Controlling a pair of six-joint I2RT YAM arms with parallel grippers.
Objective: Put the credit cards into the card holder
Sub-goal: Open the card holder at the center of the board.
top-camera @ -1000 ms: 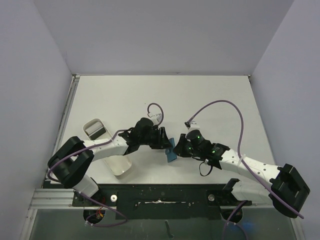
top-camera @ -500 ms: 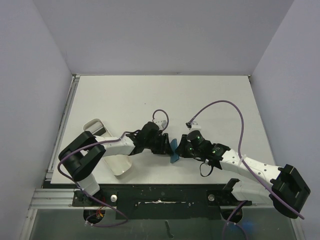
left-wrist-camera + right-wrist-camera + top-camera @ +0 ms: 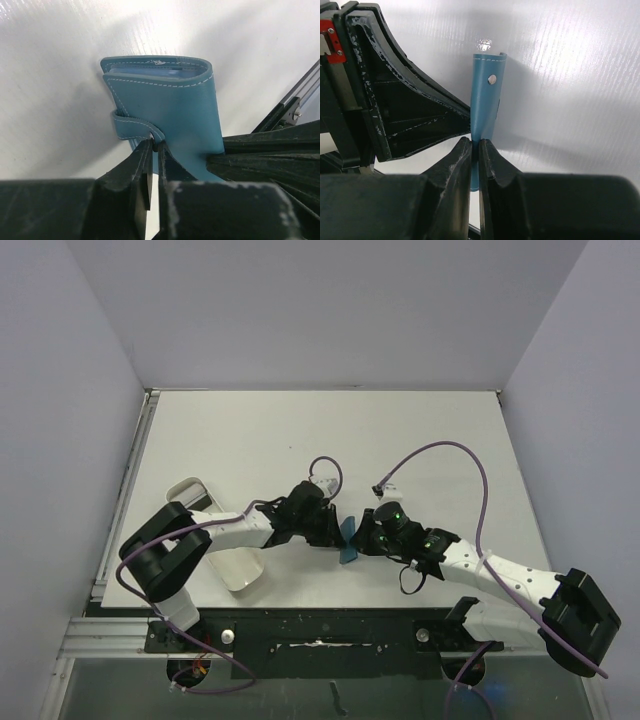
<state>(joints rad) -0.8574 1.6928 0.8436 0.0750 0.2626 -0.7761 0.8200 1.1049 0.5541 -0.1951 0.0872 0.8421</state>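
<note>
Two grippers are clamped on one small thing, and that is your main hazard. In the lower centre of the top view, the card holder (image 3: 347, 543) is pinched from both sides. I cannot tell whether it rests on the table (image 3: 420, 440) or hangs just above it. The left gripper (image 3: 152, 150) has its fingers closed tight at the free tip of the strap tab (image 3: 132, 127), low in the middle of its wrist view. The right gripper (image 3: 475, 150) is closed on a thin teal flap carrying the snap stud (image 3: 492, 78), seen edge-on up the centre of its own view. The two sets of fingers sit just beside each other.

You have no loose credit cards in sight in any view. A pale sliver (image 3: 150, 69) shows between the leaves along the holder's top edge in the left wrist view. I cannot tell whether that is a card.

Watch three things from here:

- **Pulling apart:** if you separate the arms faster than the flap opens, the thin leather will likely slip out of one pinch and the holder will drop.
- **Drifting inward:** if either arm moves in, the fingers will probably strike each other, since there is little room between them.
- **Tipping the holder:** if you turn the spread edge downward, anything inside may slide out.

The white tray (image 3: 240, 575) at the lower left lies beneath the left arm, so a low swing back could knock it.
</note>
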